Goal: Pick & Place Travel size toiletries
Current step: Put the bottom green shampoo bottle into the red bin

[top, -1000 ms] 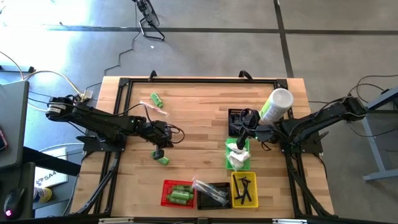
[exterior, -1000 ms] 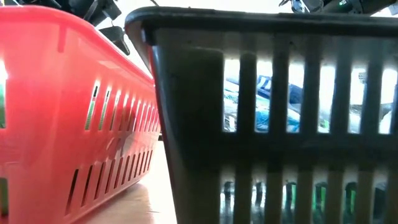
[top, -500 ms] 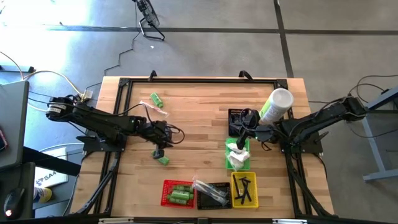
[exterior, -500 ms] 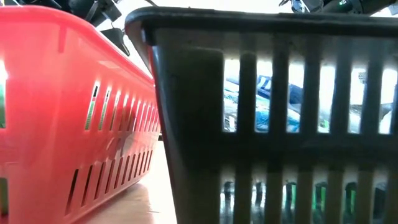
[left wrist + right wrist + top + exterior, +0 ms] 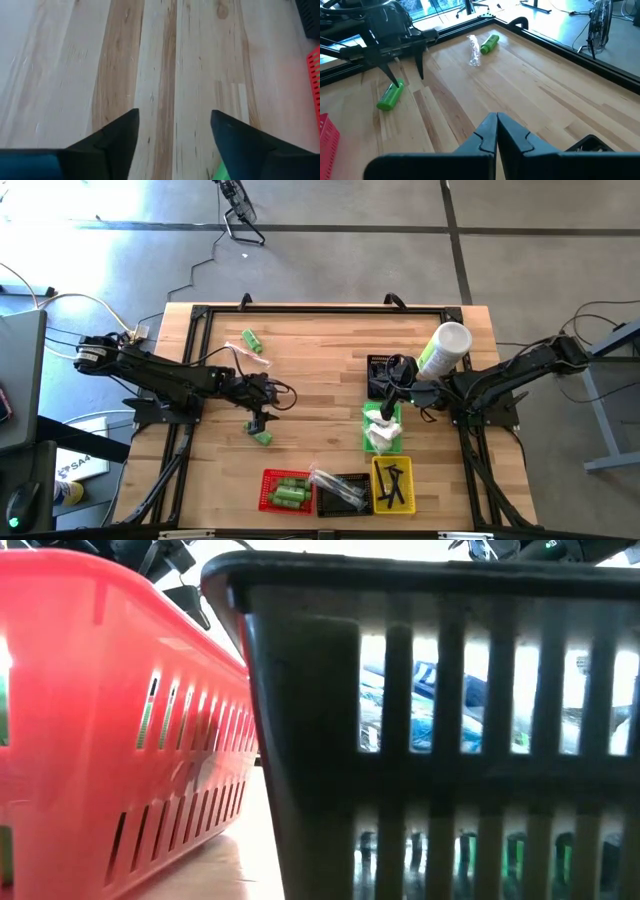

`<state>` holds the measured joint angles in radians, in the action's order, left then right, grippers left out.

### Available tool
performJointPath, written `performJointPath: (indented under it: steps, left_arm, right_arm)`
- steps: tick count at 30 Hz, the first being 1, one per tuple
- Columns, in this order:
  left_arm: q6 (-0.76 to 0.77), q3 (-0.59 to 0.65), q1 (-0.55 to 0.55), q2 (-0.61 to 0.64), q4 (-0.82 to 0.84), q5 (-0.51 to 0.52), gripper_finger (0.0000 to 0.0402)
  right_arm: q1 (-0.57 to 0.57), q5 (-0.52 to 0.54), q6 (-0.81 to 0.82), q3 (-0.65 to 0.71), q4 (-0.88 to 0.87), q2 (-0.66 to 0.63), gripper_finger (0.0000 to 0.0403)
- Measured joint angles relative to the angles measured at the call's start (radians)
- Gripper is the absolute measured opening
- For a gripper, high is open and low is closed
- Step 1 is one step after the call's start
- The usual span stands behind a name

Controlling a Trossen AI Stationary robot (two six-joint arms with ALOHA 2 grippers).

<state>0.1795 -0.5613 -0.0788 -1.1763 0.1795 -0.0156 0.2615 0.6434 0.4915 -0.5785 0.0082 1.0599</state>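
The left gripper (image 5: 259, 423) hangs low over the wooden table (image 5: 320, 360), its 2 fingers spread apart and holding nothing. A small green bottle (image 5: 262, 437) lies on the boards just beside its fingertips; from the right wrist view the bottle (image 5: 389, 96) lies near one fingertip, not between the 2. Another green bottle (image 5: 251, 340) sits near the far edge beside a clear wrapped item (image 5: 235, 350). The right gripper (image 5: 391, 402) waits pinched shut above the green basket (image 5: 383, 430). More green bottles lie in the red basket (image 5: 284, 491).
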Motion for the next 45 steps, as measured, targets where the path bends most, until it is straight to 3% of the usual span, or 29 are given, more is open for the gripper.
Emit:
performJointPath:
  steps: [9, 23, 28, 31, 36, 45]
  left_arm:
    - [0.003, 0.0, 0.0, 0.0, 0.0, 0.004, 0.0288]
    - [0.087, 0.0, 0.0, 0.0, 0.003, -0.013, 0.0292]
    - [0.3, 0.0, 0.0, 0.0, 0.007, -0.16, 0.0292]
    - [0.177, 0.0, 0.0, 0.0, 0.003, -0.18, 0.0292]
    - [-0.017, 0.0, 0.0, 0.0, -0.003, -0.155, 0.0292]
    - [-0.179, -0.017, 0.0, 0.0, 0.008, -0.2, 0.0292]
  right_arm:
    - [0.0, 0.0, 0.0, 0.0, 0.0, 0.0, 0.0002]
    - [-0.042, 0.011, -0.077, 0.0, 0.081, 0.0, 0.0002]
    - [-0.068, -0.049, -0.049, 0.0, 0.109, 0.0, 0.0002]
    - [-0.075, -0.109, -0.106, 0.0, 0.109, 0.0, 0.0002]
    - [-0.074, -0.123, -0.227, 0.0, 0.108, 0.016, 0.0002]
    - [-0.061, -0.136, -0.253, 0.0, 0.193, 0.014, 0.0002]
